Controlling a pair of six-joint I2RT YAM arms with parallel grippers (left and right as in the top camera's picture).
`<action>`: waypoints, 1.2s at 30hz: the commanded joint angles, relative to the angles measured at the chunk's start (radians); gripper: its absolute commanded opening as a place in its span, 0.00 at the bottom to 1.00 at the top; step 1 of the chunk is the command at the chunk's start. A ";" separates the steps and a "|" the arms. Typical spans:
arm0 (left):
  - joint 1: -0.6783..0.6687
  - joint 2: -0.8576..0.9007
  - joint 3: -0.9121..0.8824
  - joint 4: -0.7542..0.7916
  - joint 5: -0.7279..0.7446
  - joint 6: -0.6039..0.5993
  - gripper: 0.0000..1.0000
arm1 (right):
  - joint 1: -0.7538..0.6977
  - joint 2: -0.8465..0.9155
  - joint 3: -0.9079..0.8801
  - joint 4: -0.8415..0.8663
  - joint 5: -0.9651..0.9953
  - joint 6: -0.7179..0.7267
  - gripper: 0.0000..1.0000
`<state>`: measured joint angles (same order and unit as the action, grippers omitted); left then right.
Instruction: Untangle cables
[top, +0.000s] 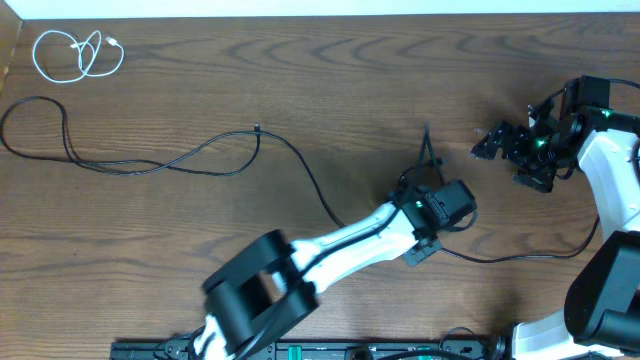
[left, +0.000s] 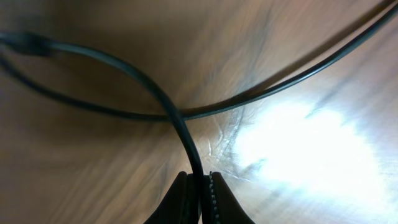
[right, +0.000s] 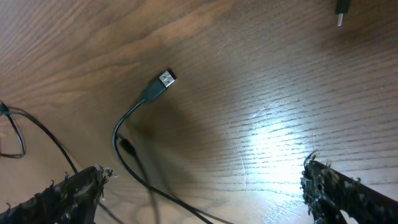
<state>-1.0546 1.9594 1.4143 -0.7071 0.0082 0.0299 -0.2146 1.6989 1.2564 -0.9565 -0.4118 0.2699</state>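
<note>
The left gripper (left: 201, 182) had its jaws pressed together, pinching a black cable (left: 149, 81) over the worktop (top: 300, 80). Right of it, the right gripper (right: 205, 168) held its jaws spread. One white cable (top: 75, 55) lay coiled far left of it. The black ones I could not count apart.

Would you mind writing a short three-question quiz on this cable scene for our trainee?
1. True or false: the left gripper is shut on a black cable.
2. Fill in: the right gripper is ____ (open or shut).
3. The white cable lies: A) coiled alone, apart from the rest; B) knotted into a dark cord; C) pinched between closed fingers.
Key: 1 true; 2 open; 3 A.
</note>
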 joint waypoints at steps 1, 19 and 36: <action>0.004 -0.142 0.030 0.011 0.012 -0.058 0.08 | -0.001 -0.004 0.006 -0.002 -0.006 -0.017 0.99; 0.325 -0.295 0.030 0.102 0.048 -0.373 0.07 | -0.001 -0.004 0.006 -0.024 -0.006 -0.017 0.99; 0.755 -0.302 0.030 0.089 0.136 -0.745 0.07 | -0.001 -0.004 0.006 -0.027 -0.006 -0.017 0.99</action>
<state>-0.3420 1.6775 1.4273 -0.6170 0.1299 -0.6083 -0.2146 1.6989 1.2564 -0.9829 -0.4118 0.2687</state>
